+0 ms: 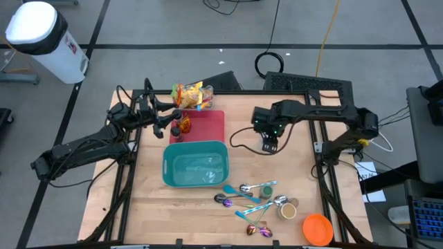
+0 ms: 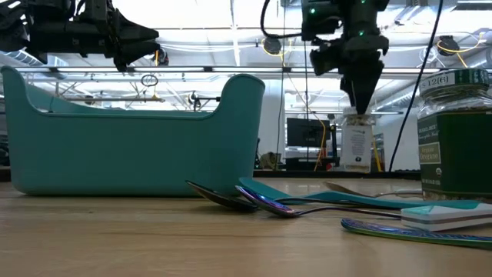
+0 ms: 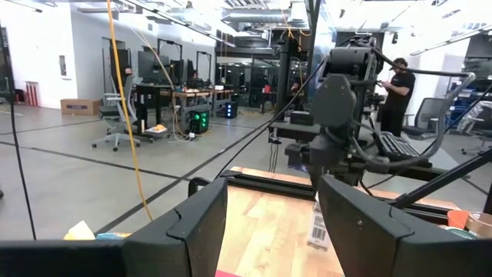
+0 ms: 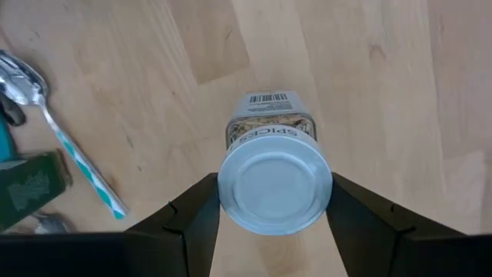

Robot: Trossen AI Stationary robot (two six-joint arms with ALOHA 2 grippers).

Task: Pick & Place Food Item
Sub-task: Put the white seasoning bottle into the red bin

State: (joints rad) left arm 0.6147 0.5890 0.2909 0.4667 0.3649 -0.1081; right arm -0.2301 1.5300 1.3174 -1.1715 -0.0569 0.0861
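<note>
A small spice jar with a white lid [image 4: 274, 192] and a barcode label sits between the fingers of my right gripper [image 4: 274, 201], which points down over bare wood to the right of the red mat [image 1: 211, 123]. The low view shows the jar [image 2: 356, 146] upright under that gripper [image 2: 360, 108]. My left gripper [image 1: 168, 123] stands open and level at the red mat's left edge, beside a small brown bottle [image 1: 185, 126]. Nothing is between the left gripper's fingers in the left wrist view [image 3: 273, 227]. My right gripper pinches the jar's white lid by its rim [image 4: 224, 192], one finger on each side. The fingers come from above, pointing almost straight down. The jar hangs upright below the fingertips [image 2: 360, 100], low over the table. Whether its base touches the wood I cannot tell.
A teal bin [image 1: 196, 164] stands in the table's middle. Several spoons [image 1: 242, 197], a green-labelled jar [image 2: 453, 131] and an orange lid [image 1: 317, 228] lie near the front right. A yellow snack bag [image 1: 192, 95] lies behind the mat. A person [image 3: 396, 85] stands beyond the table.
</note>
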